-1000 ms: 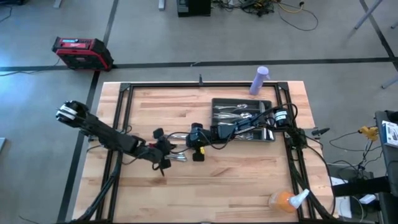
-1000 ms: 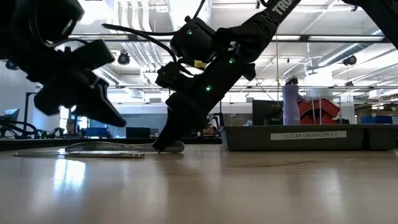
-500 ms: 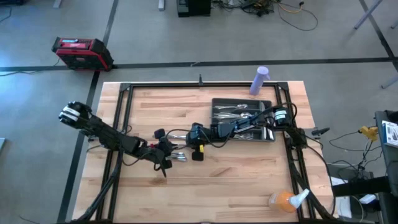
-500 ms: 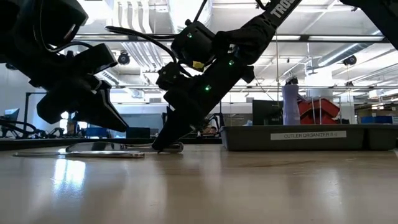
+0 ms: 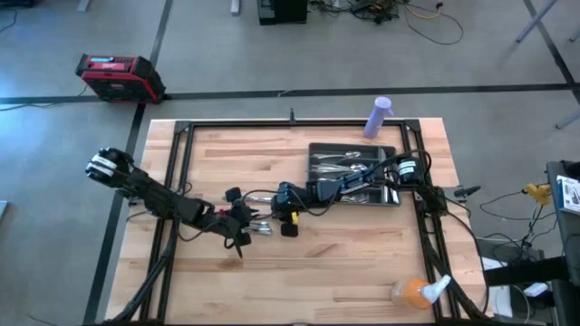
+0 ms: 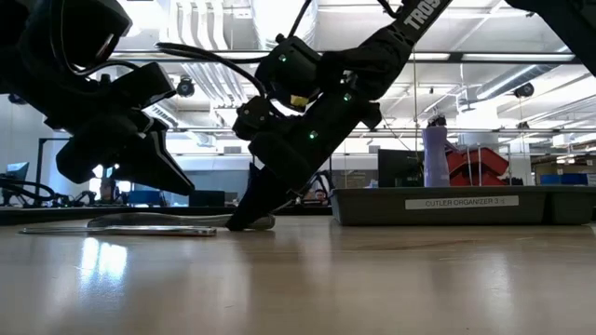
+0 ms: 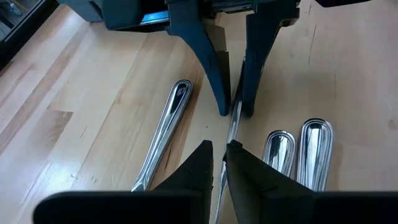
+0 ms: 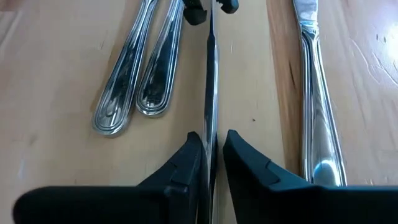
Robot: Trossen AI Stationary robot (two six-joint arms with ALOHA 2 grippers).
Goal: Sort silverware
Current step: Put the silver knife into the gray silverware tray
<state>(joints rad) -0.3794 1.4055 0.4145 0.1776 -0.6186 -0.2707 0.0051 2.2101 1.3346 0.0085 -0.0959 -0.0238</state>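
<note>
My right pincer pinches one thin utensil on the counter [image 5: 344,254].
My left pincer [image 7: 217,163] hovers open over the other end of the utensil [image 8: 211,74]; other silverware [image 8: 134,68] lies beside it.

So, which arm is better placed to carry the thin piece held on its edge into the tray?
The right gripper, I think. Only the right gripper pinches the edge-on utensil, and the right arm reaches out from beside the tray, so its way back is shorter.

Glossy polished metal silverware [image 8: 211,74] lies on smooth pale wood table [image 8: 56,93].
</note>
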